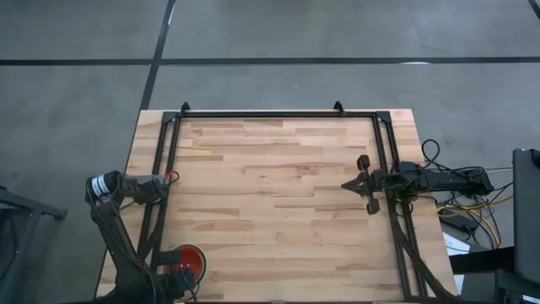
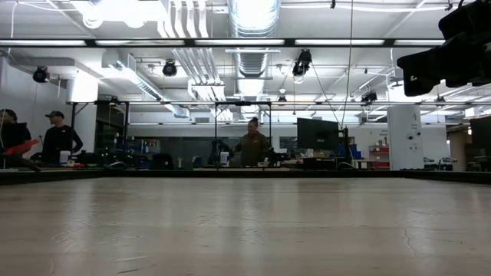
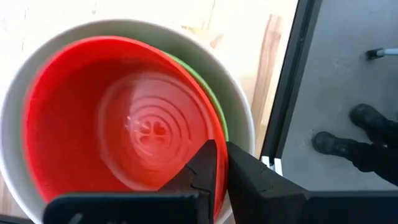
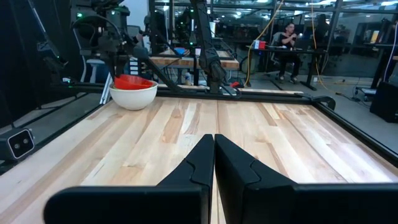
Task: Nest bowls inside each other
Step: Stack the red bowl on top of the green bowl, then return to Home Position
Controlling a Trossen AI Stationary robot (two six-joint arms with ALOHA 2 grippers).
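Left gripper (image 3: 222,163): I see its fingers nearly together, pinching the red bowl's (image 3: 118,118) rim. That bowl sits nested in a green bowl (image 3: 214,102), inside the cream bowl (image 3: 239,99), at the table's (image 1: 278,177) near-left corner. Right gripper (image 4: 214,152): I read its fingers as closed on nothing, low over the right edge.

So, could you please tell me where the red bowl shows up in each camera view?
High view: red bowl at the table's near-left corner, under the left gripper.
Low view: not in it.
Left wrist view: fills the frame, nested in the cream bowl.
Right wrist view: far across the table, atop the cream bowl.
Shared landmark: the black frame rail.
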